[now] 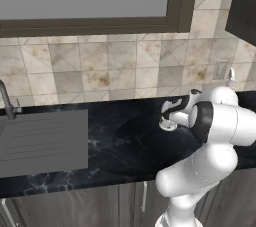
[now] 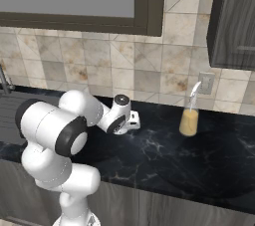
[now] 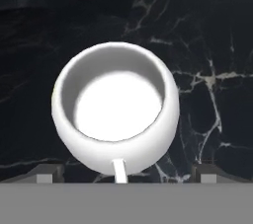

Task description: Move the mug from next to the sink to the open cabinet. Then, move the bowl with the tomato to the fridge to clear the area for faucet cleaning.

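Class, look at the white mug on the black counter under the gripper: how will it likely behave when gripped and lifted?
The mug looks rigid and empty, so probably light. Its glossy, rounded wall may slip between the fingers. Being squat and upright on the flat counter, it seems unlikely to tip.

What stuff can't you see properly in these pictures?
- Mug: clear in the hand view; in the left base view the arm hides most of it.
- Faucet: left base view, spout cut off by the left edge.
- Sink: left edge cuts it.
- Gripper: fingertips barely peek up, open either side of the mug.
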